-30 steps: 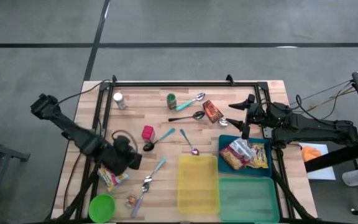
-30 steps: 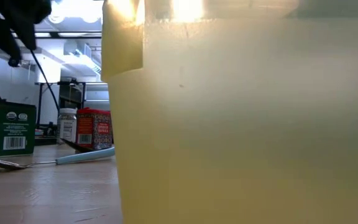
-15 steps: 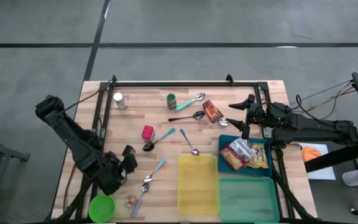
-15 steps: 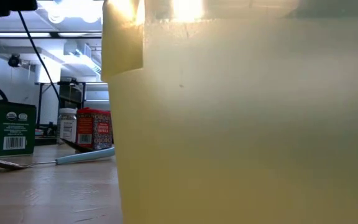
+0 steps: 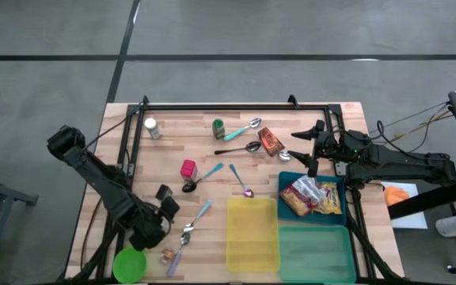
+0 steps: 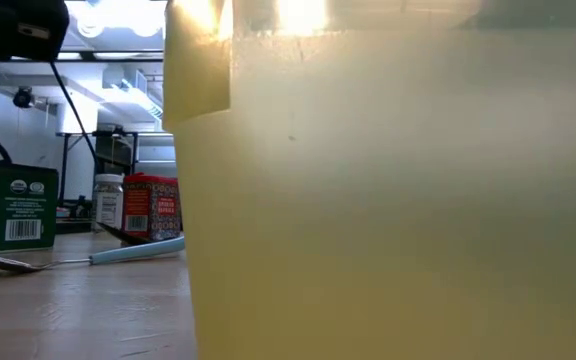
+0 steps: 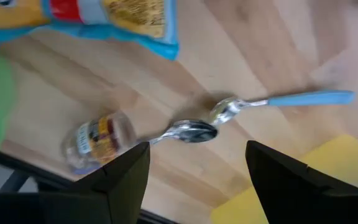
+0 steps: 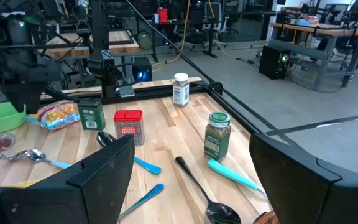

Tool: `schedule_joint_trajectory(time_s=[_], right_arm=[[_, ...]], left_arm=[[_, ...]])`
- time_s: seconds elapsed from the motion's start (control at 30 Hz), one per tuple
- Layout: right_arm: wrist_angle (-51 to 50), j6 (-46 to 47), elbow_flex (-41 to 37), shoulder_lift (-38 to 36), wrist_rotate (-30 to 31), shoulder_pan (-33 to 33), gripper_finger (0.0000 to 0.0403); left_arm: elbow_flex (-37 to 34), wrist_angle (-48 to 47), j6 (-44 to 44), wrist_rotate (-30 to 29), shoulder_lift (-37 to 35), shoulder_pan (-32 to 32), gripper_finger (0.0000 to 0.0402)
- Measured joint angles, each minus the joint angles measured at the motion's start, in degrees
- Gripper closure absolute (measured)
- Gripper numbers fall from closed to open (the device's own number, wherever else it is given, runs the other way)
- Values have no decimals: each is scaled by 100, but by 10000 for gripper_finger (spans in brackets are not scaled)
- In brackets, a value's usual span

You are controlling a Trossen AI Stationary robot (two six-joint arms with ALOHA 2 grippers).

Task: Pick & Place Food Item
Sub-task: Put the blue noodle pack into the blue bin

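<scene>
We're looking at two dark, nearly all-black arms here, built from chunky tube links with fatter rounded joint housings. The left arm (image 5: 101, 184) has a blocky knob at its shoulder end and a thin black cable trailing off it. The right arm (image 5: 394, 164) looks longer and slimmer, with thin wires running off its far end. The left gripper (image 7: 197, 177) has two flat, matte black fingers (image 7: 120, 180) with angled, wedge-like edges. The right gripper (image 8: 191, 171) is the same deal: broad dark fingers (image 8: 104, 174), plain, no markings we can make out.
</scene>
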Motion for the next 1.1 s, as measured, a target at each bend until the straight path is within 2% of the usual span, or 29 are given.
schedule_joint_trajectory(time_s=[0.33, 0.87, 1.1], right_arm=[[-2, 4, 0, -2, 0, 0, 87], [0, -3, 0, 0, 0, 2, 87], [2, 0, 0, -1, 0, 2, 87]], left_arm=[[0, -356, 2, 833, 113, 328, 135], [-7, -1179, 3, 1199, 745, 610, 135], [-7, -1182, 4, 1297, 1125, 639, 135]])
